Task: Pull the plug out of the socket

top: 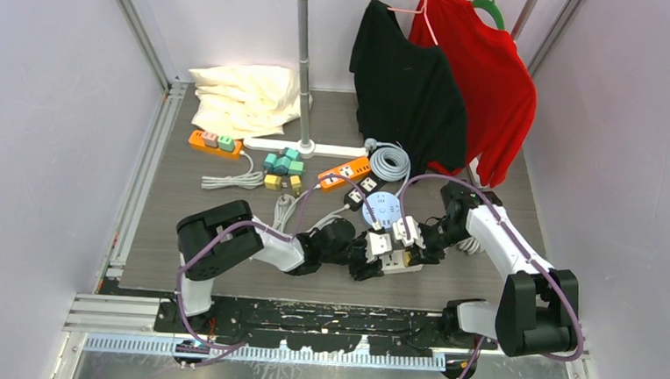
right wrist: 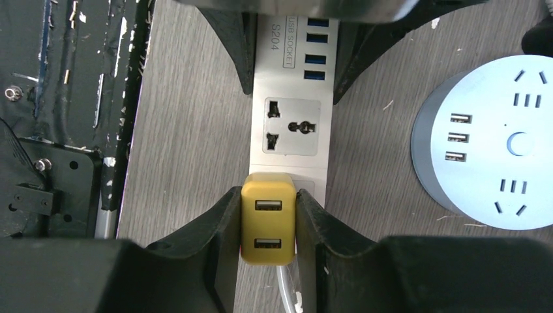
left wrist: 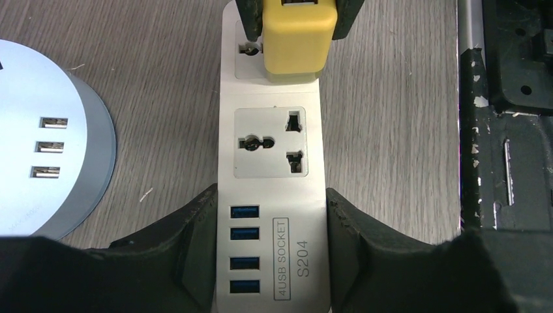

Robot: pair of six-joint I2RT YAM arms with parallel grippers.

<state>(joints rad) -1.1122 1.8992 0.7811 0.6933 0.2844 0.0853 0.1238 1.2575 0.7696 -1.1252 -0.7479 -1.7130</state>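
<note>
1. Table (top: 162, 232): grey wood-grain top. The work sits at its near edge, between the two arm bases.

2. Round socket hub (right wrist: 495, 150): pale blue, with three USB ports on its top face. It lies just beside the strip and is not part of the step.

3. Power strip (left wrist: 274, 182): white, marked "4USB SOCKET S204", lying flat. One universal socket is vacant; the far one is occupied.

4. Left gripper (left wrist: 270, 241): clamped across the strip's USB end, one finger on each long edge, pinning it to the table.

5. Right gripper (right wrist: 269, 228): closed on the adapter's two flat sides, with both pads in contact.

6. Yellow USB plug adapter (left wrist: 293, 39): two ports facing up. It appears seated in the end socket; the prongs are hidden.

Handling note (judgement): draw the adapter straight out along the prong axis without rocking it sideways. Keep the left clamp firm so the strip does not lift with it. The smooth yellow sides may slip, so pull steadily rather than jerk.
</note>
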